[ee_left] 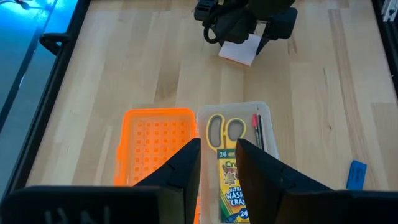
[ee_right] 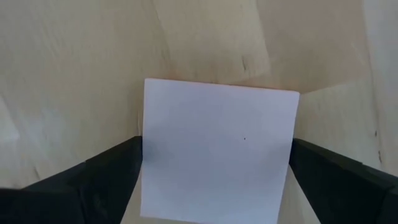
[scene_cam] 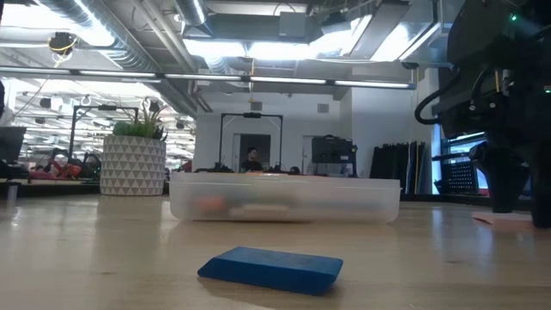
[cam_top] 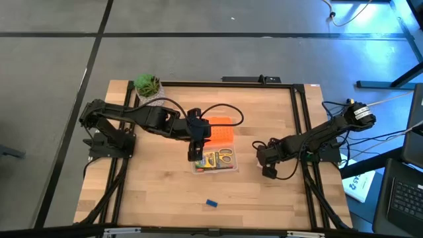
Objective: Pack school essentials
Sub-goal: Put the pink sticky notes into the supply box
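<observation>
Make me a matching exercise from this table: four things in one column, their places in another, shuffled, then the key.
1. yellow-handled scissors
2. small blue block
3. pale square paper pad
4. orange perforated plastic lid

A. alone on the bare wood at the table's near edge
B. flat on the table beside the box
C. between the right gripper's open jaws
D. inside the clear plastic box

Pairs: 1-D, 2-A, 3-C, 4-B

The crayon box (ee_left: 232, 186) in the left wrist view reads "24" at its 11 o'clock corner, then partly "Cra…", "ULTRA", "WASHA…", "CRAY…", and "24" at its lower edge.
</observation>
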You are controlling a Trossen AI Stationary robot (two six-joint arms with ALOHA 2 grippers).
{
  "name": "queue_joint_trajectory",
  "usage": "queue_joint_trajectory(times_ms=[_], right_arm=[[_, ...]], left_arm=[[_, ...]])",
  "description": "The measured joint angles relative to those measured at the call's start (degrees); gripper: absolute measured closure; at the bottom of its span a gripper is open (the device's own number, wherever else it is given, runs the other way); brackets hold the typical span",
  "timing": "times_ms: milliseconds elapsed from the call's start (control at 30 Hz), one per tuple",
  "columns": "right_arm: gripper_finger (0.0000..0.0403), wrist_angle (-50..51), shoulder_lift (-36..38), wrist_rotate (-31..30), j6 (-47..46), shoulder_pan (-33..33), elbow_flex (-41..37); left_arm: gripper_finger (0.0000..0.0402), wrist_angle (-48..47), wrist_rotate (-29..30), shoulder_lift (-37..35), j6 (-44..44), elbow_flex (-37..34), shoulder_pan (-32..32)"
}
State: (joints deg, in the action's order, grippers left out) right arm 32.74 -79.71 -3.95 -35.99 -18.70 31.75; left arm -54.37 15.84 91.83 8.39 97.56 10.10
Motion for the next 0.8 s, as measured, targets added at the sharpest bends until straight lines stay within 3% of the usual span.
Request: queue_joint_trajectory(times_ms=[167, 800], right_arm=[[0.0011, -0.1, -0.1, -0.2, -0.8, 0.0, 0.0], [0.0101, 0.3, 0.1, -1.7, -0.4, -1.0, 2.2]], left_arm=[[0.0308, 0.0, 0.0, 0.0, 0.0, 0.0, 0.0], [0.0308, 0.0, 0.0, 0.0, 0.0, 0.0, 0.0]])
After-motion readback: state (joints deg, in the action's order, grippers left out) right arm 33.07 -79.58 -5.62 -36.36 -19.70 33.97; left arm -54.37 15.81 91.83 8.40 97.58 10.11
